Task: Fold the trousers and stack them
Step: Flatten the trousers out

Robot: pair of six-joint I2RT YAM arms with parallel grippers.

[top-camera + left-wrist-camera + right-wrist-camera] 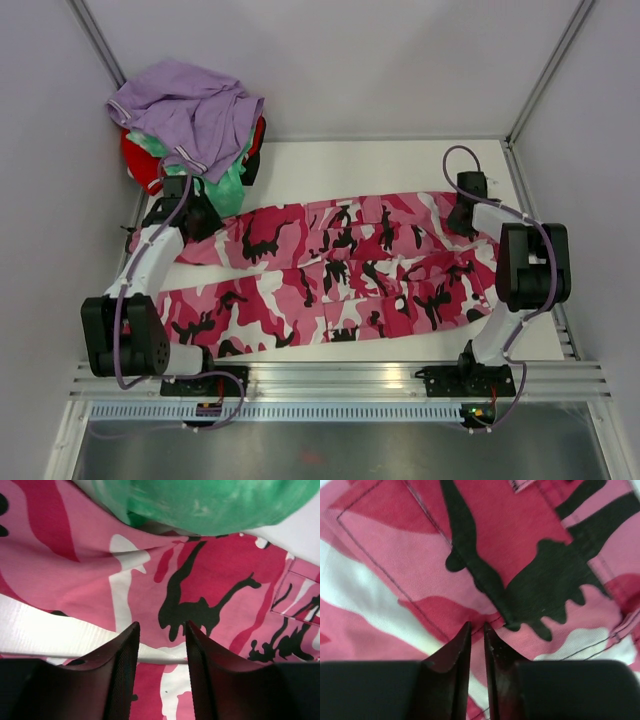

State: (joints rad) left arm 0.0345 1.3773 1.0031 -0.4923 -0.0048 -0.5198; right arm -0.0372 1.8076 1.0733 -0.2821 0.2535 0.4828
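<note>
**Desk:** Left pincer?
**Me:** I see the left gripper (pixel 162 627) half spread over the trousers (pixel 340 270), spread out across the table (pixel 400 165); grip unclear.
**Desk:** Right?
**Me:** The right gripper (pixel 477 627) is nearly pressed together, pinching their cloth.

The pink-camouflage trousers (pixel 340 270) lie spread flat across the white table (pixel 400 165), legs side by side, pointing left.

One pair of trousers (pixel 330 270), one lavender garment (pixel 190 110), one green garment (pixel 228 188), one red garment (pixel 140 162), two arms (pixel 150 262) (pixel 522 268).
</note>
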